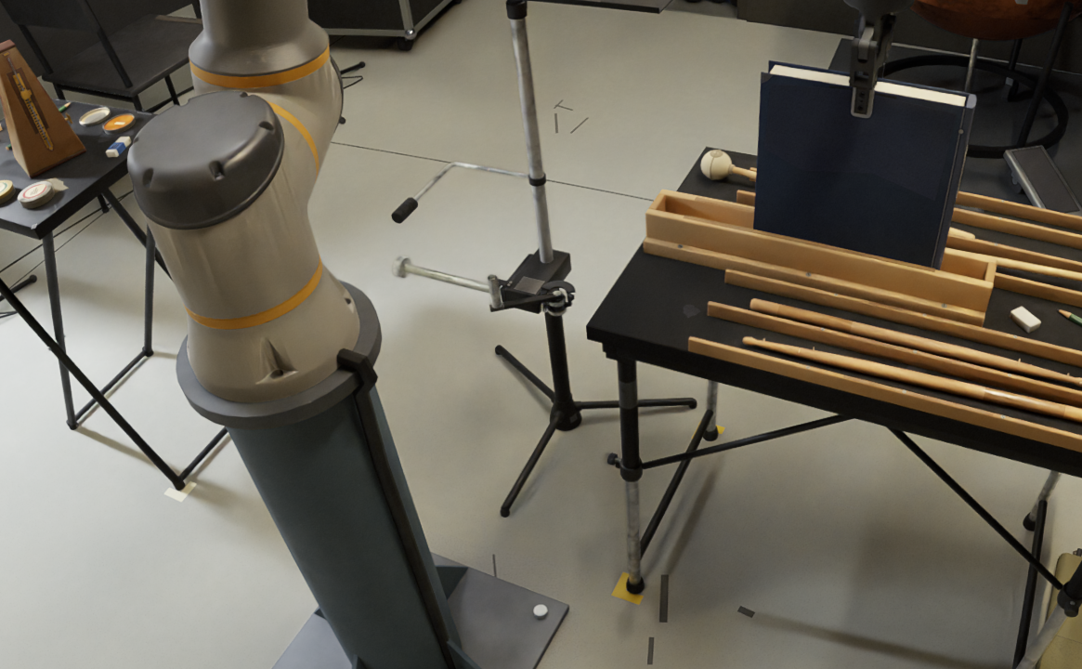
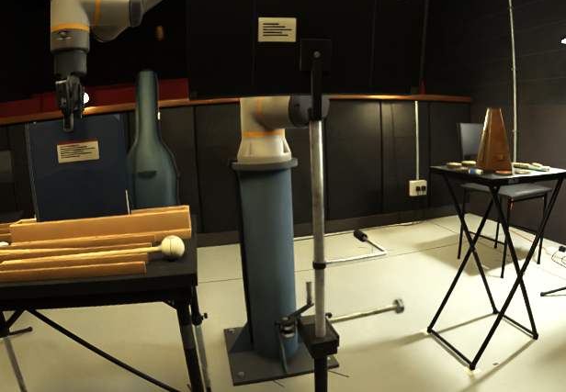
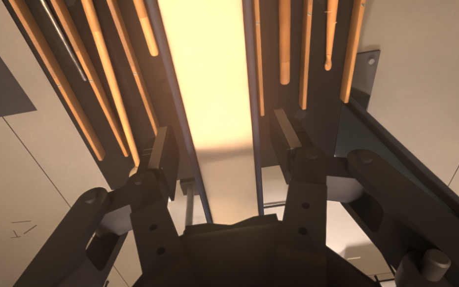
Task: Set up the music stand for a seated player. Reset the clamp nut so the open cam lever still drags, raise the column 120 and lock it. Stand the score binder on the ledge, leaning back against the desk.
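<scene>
The dark blue score binder (image 1: 856,166) stands upright in a long wooden tray (image 1: 811,254) on the black table. My gripper (image 1: 864,104) is straight above the binder's top edge, with a finger on either side of it. The gripper (image 3: 220,142) is open and holds nothing. From the wrist camera the binder's pale page edge (image 3: 209,82) runs between the fingers. The music stand (image 1: 538,208) is on the floor left of the table. Its clamp block with the cam lever (image 1: 538,287) sits partway up the column. The stand's black desk (image 2: 303,32) is high on the column.
The black table (image 1: 885,333) carries several wooden sticks, mallets, an eraser and a pencil. A smaller folding table (image 1: 37,166) on the left holds a metronome (image 1: 29,108). My pedestal (image 1: 337,499) is in front. A cello case (image 2: 149,147) leans behind the table.
</scene>
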